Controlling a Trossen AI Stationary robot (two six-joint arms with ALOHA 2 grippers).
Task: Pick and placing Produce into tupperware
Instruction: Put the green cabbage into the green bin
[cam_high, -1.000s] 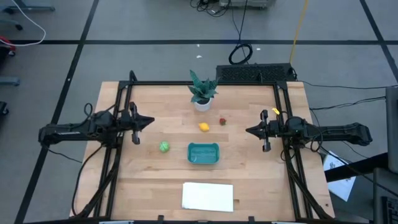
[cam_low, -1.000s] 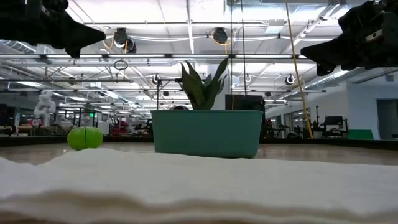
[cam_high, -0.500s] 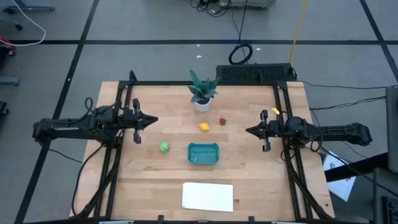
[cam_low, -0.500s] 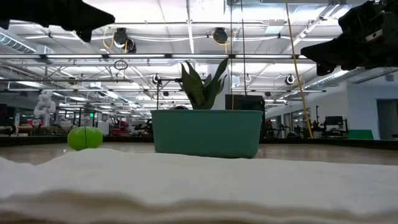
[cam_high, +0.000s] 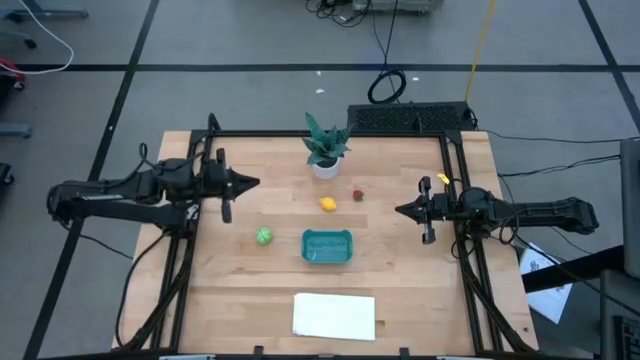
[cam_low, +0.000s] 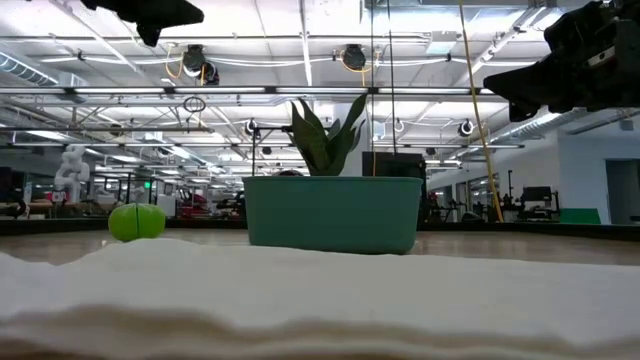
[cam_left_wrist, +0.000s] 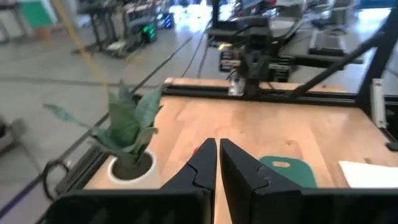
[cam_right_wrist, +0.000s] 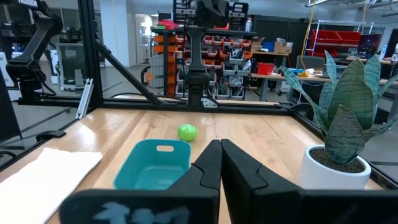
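The teal tupperware (cam_high: 327, 246) sits on its base mid-table, also in the low view (cam_low: 332, 213) and right wrist view (cam_right_wrist: 154, 165). The light-green piece (cam_high: 263, 236) rests on the wood to its left. The yellow piece (cam_high: 328, 204) and the dark red piece (cam_high: 358, 195) lie beyond it. My left gripper (cam_high: 258, 183) hovers shut above the table's left part, beyond the green piece. My right gripper (cam_high: 397, 210) hovers shut at the right, level with the yellow piece. In the left wrist view the red piece (cam_left_wrist: 196, 150) peeks out beside a finger.
A spiky potted plant (cam_high: 325, 150) stands near the far edge, behind the produce. A white flat sheet (cam_high: 334, 316) lies near the near edge, filling the low view's foreground (cam_low: 320, 300). Dark frame rails (cam_high: 200, 170) run along both table sides.
My left gripper has risen and moved toward the table's right and far edge, nearly leaving the top of the low view. My right arm, the produce and the tupperware have kept still.
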